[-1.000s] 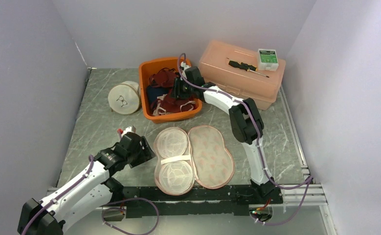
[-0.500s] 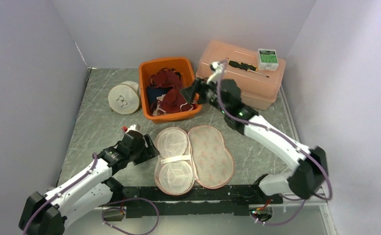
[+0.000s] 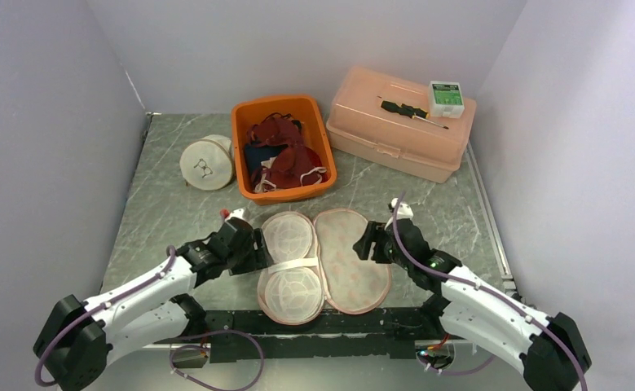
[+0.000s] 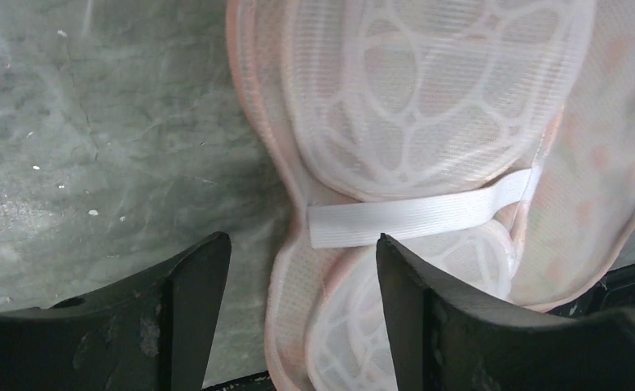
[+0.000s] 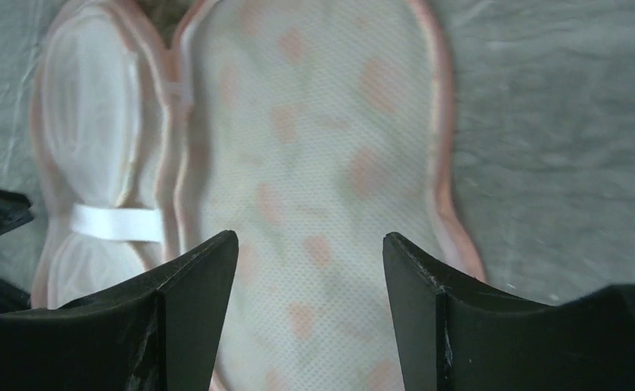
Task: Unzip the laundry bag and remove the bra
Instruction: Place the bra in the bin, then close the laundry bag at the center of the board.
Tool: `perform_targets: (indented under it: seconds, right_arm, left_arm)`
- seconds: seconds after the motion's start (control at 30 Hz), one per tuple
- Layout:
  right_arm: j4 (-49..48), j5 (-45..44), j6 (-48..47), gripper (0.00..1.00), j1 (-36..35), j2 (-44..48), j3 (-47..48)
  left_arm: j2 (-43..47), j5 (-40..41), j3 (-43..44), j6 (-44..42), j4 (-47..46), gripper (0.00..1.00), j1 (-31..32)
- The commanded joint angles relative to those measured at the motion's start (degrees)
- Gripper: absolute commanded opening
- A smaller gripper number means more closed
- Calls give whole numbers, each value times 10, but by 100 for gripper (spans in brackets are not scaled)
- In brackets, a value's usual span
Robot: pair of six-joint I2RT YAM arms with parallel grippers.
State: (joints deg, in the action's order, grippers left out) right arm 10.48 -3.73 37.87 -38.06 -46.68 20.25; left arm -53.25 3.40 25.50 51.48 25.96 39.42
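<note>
The pink mesh laundry bag (image 3: 324,259) lies unzipped and spread flat in two halves near the table's front edge. Its left half (image 4: 428,106) holds a white plastic cage crossed by a white elastic strap (image 4: 420,216). The right half (image 5: 314,147) is bare mesh with pink dots. A dark red bra (image 3: 288,167) lies in the orange bin (image 3: 240,130) among other garments. My left gripper (image 3: 253,248) is open at the bag's left edge (image 4: 302,269). My right gripper (image 3: 368,244) is open over the right half (image 5: 310,261), holding nothing.
A round white mesh pouch (image 3: 206,165) stands left of the bin. A peach plastic box (image 3: 399,122) at the back right carries a screwdriver (image 3: 412,112) and a small green-and-white box (image 3: 446,96). Pale grey walls close in the table on three sides.
My right arm has swung back from over the orange bin to the bag's right half, its jaws now open. My left gripper has crept closer to the bag's left edge.
</note>
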Motion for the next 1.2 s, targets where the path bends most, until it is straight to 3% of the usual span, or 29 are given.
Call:
perform_targets:
  seconds: [0.0,0.17,0.37,0.63,0.77,1.0,1.17]
  right_arm:
    - [61,-116,57,69,3,35,6]
    - [121,-194,115,71,9,-19,28]
    - [86,-168,118,68,28,-80,19]
    - [69,-137,118,45,25,-138,10]
    - [76,-137,122,29,25,-152,14]
    - [92,-147,123,3,24,-118,13]
    - [129,-160,118,0,24,-53,29]
  left_arm:
    - [-29,42,41,-17,17,71,20]
    - [-66,13,8,-6,-54,69,22]
    - [-118,0,12,-18,-87,68,24]
    - [-167,-6,18,-21,-125,66,24]
    - [-199,-11,32,-25,-142,64,24]
    - [-226,-29,46,-38,-172,64,24]
    - [-229,-39,66,-44,-161,64,27]
